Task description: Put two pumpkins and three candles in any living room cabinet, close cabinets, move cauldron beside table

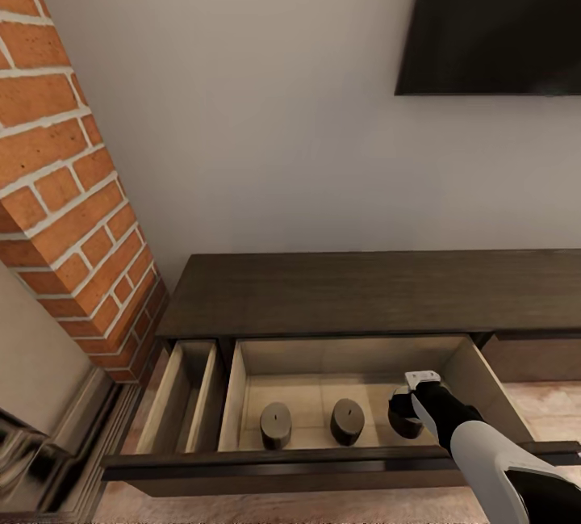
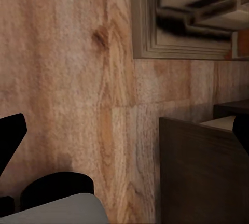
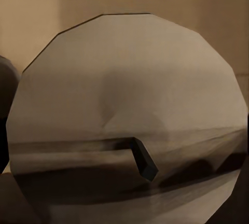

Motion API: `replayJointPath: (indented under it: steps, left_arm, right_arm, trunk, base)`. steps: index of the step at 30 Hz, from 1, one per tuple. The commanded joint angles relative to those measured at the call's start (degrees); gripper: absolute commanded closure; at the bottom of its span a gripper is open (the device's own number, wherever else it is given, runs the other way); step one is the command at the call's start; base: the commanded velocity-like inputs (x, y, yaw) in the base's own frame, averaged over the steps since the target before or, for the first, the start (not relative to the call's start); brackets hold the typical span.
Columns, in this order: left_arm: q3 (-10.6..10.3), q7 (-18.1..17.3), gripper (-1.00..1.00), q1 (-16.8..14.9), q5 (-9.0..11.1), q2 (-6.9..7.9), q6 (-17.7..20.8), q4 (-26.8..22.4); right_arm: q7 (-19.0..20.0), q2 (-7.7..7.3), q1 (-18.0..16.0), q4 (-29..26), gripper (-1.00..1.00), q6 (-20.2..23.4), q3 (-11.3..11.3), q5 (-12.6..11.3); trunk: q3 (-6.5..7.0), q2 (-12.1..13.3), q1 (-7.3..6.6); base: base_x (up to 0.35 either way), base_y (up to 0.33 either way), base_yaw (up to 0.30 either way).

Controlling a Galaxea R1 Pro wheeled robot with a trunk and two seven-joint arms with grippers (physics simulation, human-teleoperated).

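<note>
- Cabinet (image 1: 363, 294) stands against the wall, its wide drawer (image 1: 234, 395) pulled out
- Two candles (image 1: 276, 425) stand upright in it, apart
- Right gripper (image 1: 406, 415) reaches into the drawer over a third candle (image 3: 129, 105) — whether it grips, I cannot tell
- Brick fireplace (image 1: 64, 185) stands to the left

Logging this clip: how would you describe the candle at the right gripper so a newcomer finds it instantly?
Start at the long low dark-brown wooden cabinet under the black wall screen and look into its wide open drawer with the pale wood interior. Three short stubby cylinder candles stand in a row there. It is the rightmost candle, the one the right gripper is at.
</note>
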Motion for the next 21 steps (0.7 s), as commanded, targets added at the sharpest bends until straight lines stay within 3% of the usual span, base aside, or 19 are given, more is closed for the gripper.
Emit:
replayJointPath:
  steps: [1, 21]
  left_arm:
    - [0.21, 0.04, -1.0, -0.02, 0.27, 0.01, 0.45, -0.01]
    - [0.47, 0.21, -1.0, -0.02, 0.3, -0.05, 0.37, 1.49]
  right_arm:
    - [0.03, 0.04, -0.01, -0.08, 1.0, 0.25, -0.47, 0.42]
    - [0.03, 0.04, -0.01, -0.09, 1.0, 0.25, -0.48, 0.42]
  trunk:
    - [-0.13, -0.02, -0.01]
    - [-1.96, -0.02, -0.01]
  base:
    - [0.095, 0.0, 0.0]
    - [0.079, 0.0, 0.0]
